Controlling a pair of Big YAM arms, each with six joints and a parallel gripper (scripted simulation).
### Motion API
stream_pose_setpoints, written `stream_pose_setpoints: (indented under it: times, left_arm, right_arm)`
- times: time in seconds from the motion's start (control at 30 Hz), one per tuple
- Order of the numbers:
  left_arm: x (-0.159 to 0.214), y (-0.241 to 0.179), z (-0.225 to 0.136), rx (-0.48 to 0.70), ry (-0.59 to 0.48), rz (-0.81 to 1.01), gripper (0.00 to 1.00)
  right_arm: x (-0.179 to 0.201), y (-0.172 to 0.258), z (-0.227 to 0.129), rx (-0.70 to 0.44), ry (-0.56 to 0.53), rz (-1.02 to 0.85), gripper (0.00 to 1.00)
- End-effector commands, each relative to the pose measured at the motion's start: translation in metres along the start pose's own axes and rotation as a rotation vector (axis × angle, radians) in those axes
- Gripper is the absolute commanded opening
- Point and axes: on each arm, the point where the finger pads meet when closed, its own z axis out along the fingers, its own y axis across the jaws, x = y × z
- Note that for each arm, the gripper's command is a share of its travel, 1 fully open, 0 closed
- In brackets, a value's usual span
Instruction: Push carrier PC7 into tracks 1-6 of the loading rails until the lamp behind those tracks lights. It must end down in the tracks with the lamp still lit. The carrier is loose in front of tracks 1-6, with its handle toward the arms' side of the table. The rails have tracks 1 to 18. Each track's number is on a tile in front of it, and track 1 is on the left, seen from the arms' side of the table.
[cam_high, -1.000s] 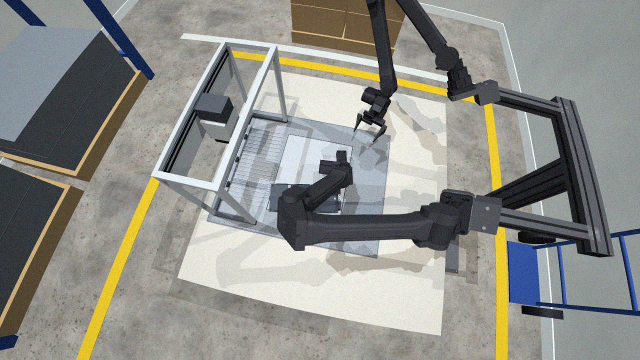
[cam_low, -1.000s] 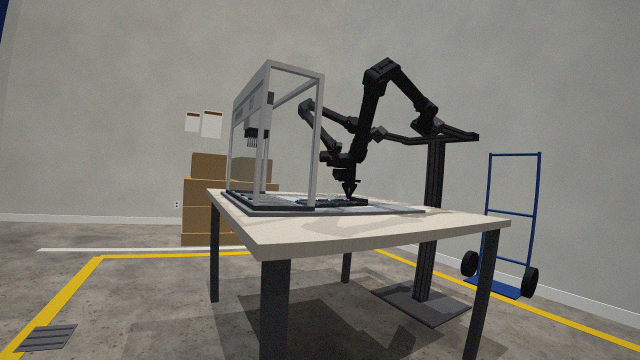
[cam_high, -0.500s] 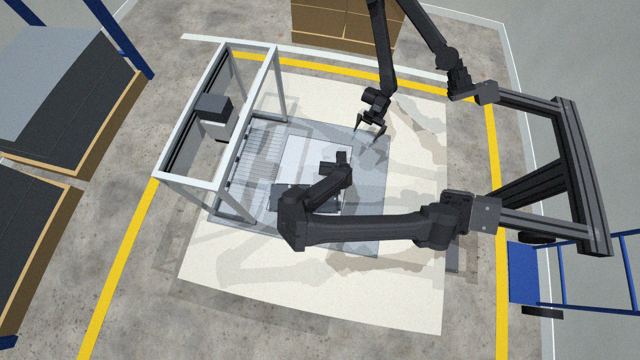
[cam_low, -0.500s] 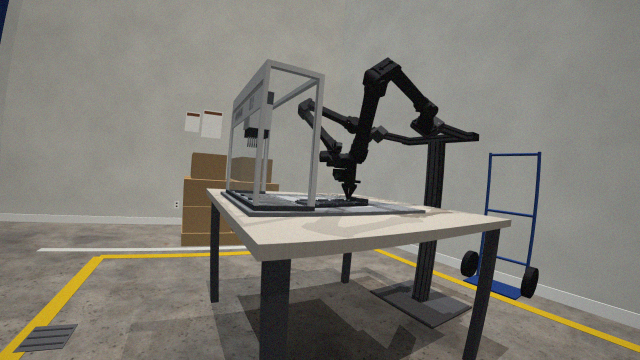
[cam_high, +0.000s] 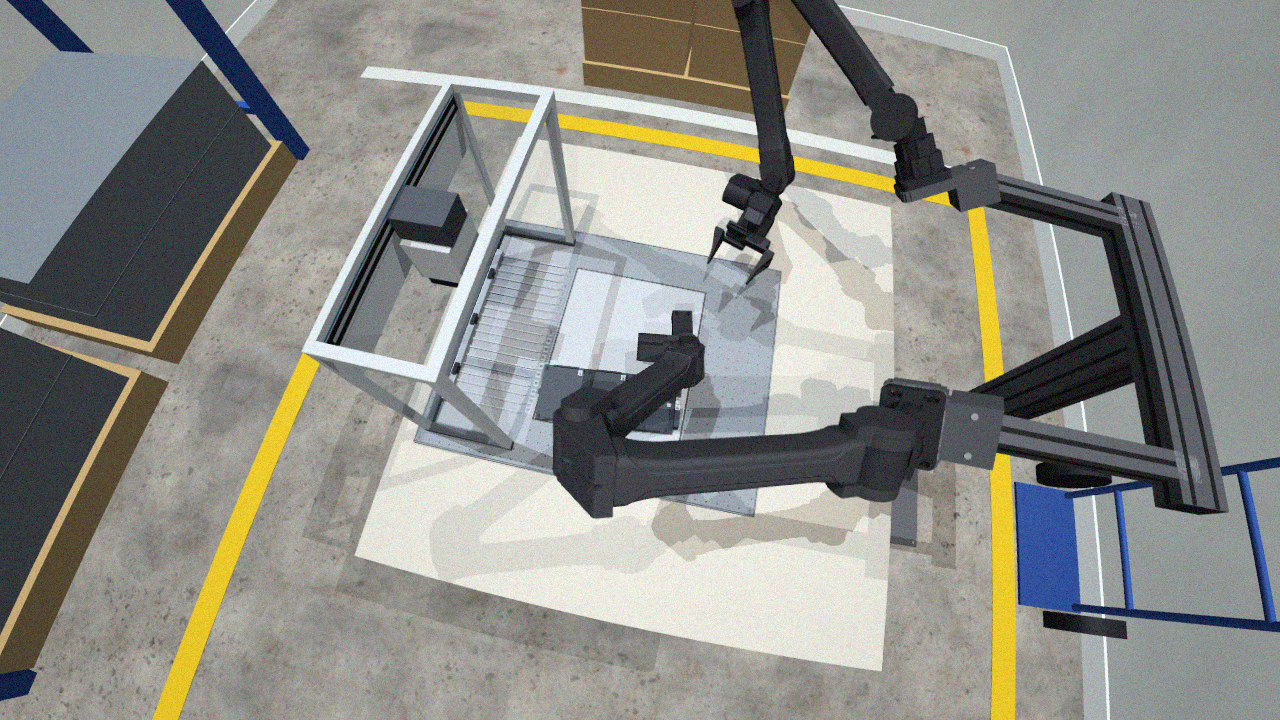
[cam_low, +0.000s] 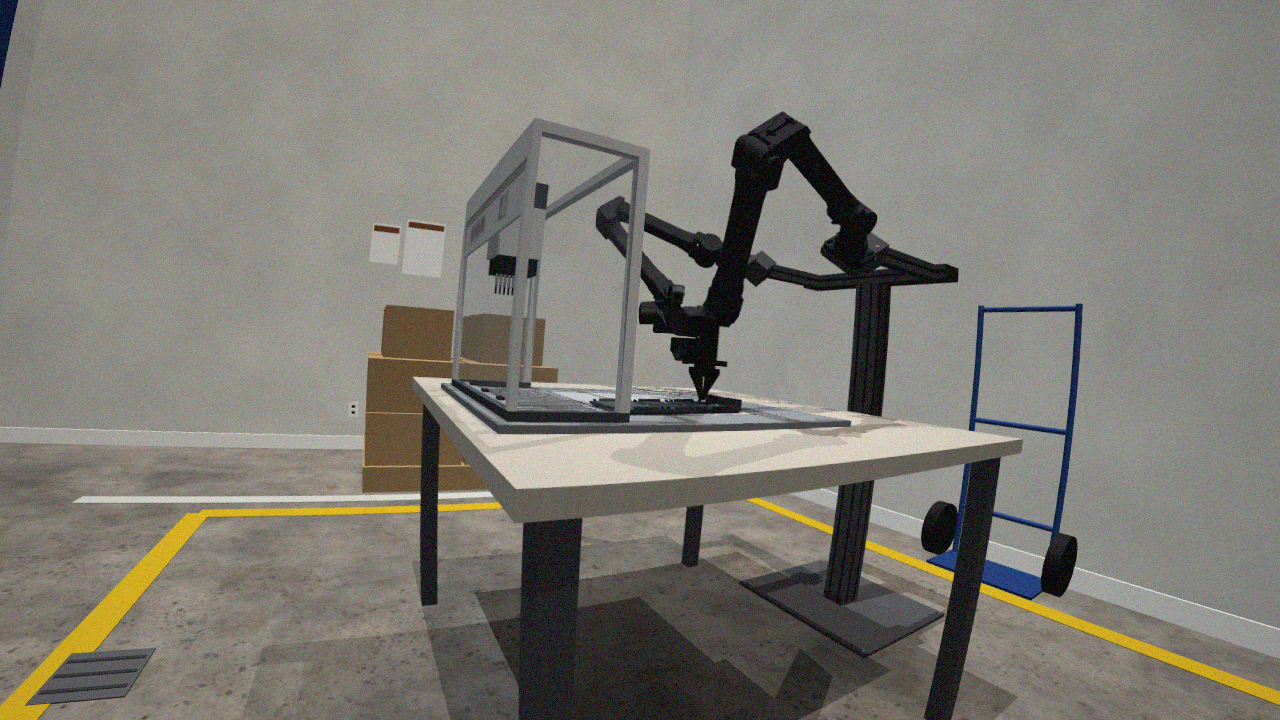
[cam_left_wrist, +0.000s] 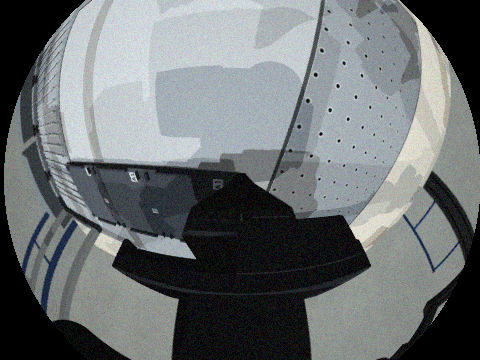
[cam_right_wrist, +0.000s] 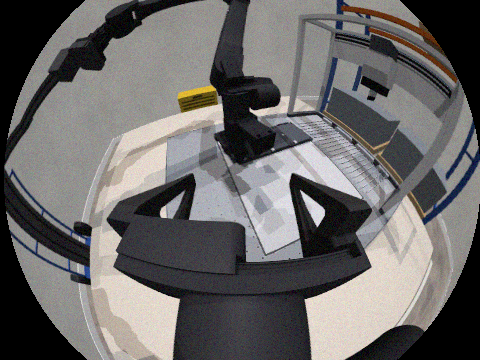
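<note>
The dark carrier lies flat in front of the low-numbered end of the rails, resting on the surface. The left tool is narrow, fingers together with nothing between them, pointing down at the carrier's arm-side end; whether it touches is unclear. The right tool is spread wide, with nothing in it, well apart from the carrier. Whether the lamp is lit cannot be told.

Carrier PC7 sits slightly askew from its line of half a second ago, its arms-side end having swung a little toward the left side of the worktable. The left gripper has shifted the same way, just as slightly, and the elbow of the left arm has moved leftward with it.
</note>
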Motion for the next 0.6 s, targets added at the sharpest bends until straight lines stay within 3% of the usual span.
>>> stream_pose_setpoints:
  times: [0.0, 0.43, 0.57]
  left_arm:
    - [0.028, 0.004, -0.002, -0.006, 0.022, -0.005, 0.00]
    - [0.042, 0.007, -0.002, -0.006, 0.023, -0.005, 0.00]
    - [0.001, -0.004, -0.004, -0.004, 0.008, 0.010, 0.00]
  right_arm:
    - [-0.012, 0.014, -0.005, -0.018, -0.011, -0.005, 1.00]
    - [-0.012, 0.014, -0.005, -0.018, -0.011, -0.005, 1.00]
    - [-0.012, 0.014, -0.005, -0.018, -0.011, -0.005, 1.00]
